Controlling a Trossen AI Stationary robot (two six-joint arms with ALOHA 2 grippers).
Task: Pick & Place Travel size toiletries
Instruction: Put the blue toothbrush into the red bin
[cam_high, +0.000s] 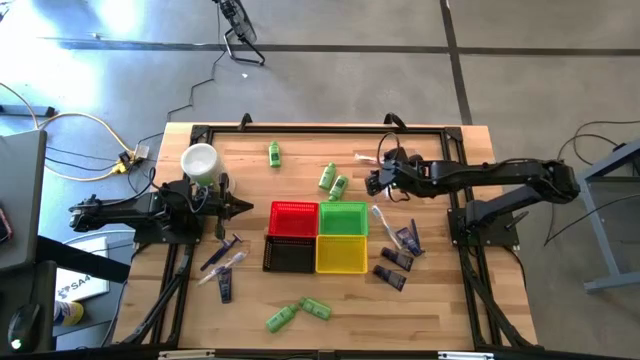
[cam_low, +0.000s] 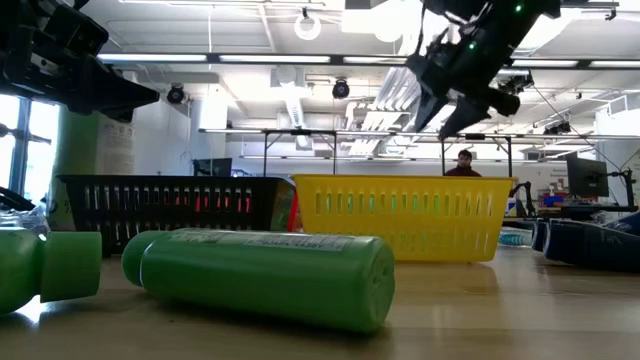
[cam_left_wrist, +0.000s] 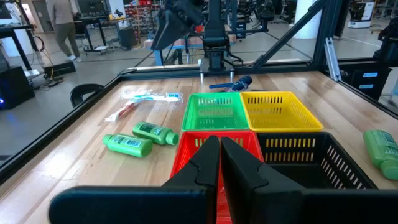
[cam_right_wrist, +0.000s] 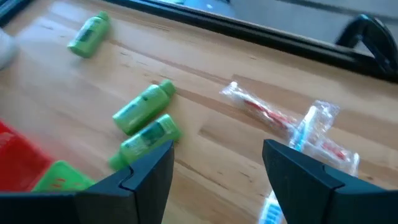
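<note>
The right hand (cam_high: 372, 182) hangs above the table (cam_high: 440, 300) with its fingers spread wide and nothing between them, just past the green basket (cam_high: 343, 218) on the far side. In its wrist view, two green bottles (cam_right_wrist: 144, 121) lie side by side below the open fingers, with wrapped toothbrushes (cam_right_wrist: 292, 127) near them on the wood and a third green bottle (cam_right_wrist: 89, 34) farther off. The left hand (cam_high: 243, 207) waits beside the red basket (cam_high: 293, 219), its fingers pressed together and holding nothing. A black basket (cam_high: 290, 255) and a yellow basket (cam_high: 341, 254) complete the square. Dark tubes (cam_high: 398, 258) lie right of the baskets, more tubes and sticks (cam_high: 224, 262) left of them, and two green bottles (cam_high: 298, 312) lie at the near edge. A white cup (cam_high: 199, 160) stands by the left arm.
</note>
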